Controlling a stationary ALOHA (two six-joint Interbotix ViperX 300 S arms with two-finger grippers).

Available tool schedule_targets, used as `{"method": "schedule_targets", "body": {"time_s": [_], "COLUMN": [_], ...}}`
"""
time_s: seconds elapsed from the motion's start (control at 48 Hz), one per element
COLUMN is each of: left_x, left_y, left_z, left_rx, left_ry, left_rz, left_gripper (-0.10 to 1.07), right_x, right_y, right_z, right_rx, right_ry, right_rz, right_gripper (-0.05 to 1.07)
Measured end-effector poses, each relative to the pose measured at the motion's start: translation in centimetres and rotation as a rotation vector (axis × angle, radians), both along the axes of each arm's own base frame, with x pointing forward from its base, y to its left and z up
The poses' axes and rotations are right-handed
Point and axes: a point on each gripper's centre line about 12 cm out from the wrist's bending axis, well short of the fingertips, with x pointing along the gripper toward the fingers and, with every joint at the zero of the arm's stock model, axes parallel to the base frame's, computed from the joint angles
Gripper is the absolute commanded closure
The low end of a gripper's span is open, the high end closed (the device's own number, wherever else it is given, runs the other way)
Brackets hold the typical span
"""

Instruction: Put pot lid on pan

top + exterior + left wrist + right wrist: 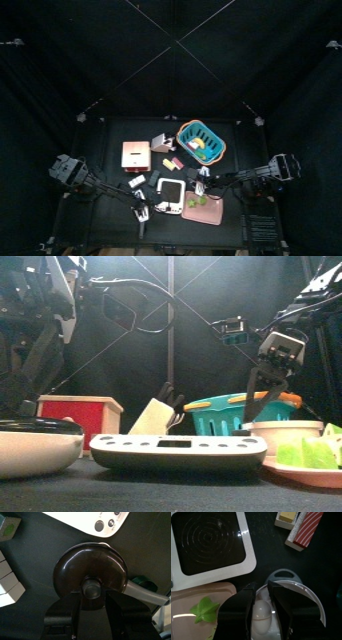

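The dark round pot lid point(87, 567) lies over the pan and hides its inside. Only a pale sliver of the pan's rim point(101, 545) and its long handle point(145, 594) stick out. In the front view the lid point(34, 426) sits on top of the pan's pale body point(30, 454) at the near left. My left gripper point(92, 596) has a jaw on each side of the lid's knob, not shut on it. My right gripper point(261, 587) hangs over a white pot point(294, 587) with its jaws a narrow gap apart and holds nothing.
A white scale with buttons point(174, 451) lies right next to the pan. A teal basket point(201, 140) and a red box point(135, 153) stand behind. A pink board point(201, 609) with a green piece, a white-rimmed plate with dark rings point(208, 542) and a striped block point(304, 529) surround the right gripper.
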Motion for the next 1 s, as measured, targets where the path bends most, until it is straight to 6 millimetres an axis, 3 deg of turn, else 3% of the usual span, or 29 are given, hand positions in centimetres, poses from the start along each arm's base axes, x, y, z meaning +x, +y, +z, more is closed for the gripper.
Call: {"method": "schedule_targets", "body": {"time_s": [0.625, 1.0], "left_x": [0.0, -2.9], "left_y": [1.4, 3.9], "left_z": [-0.3, -0.7], "left_rx": [-0.014, -0.036], "left_ry": [0.011, -0.029], "left_rz": [-0.013, 0.042], "left_gripper": [0.43, 0.43], "right_x": [0.0, 0.0], "right_y": [0.0, 0.0], "right_z": [-0.2, -0.2], "right_rx": [0.000, 0.000], "right_ry": [0.006, 0.006], "right_rz": [0.000, 0.000], "right_gripper": [0.34, 0.34]}}
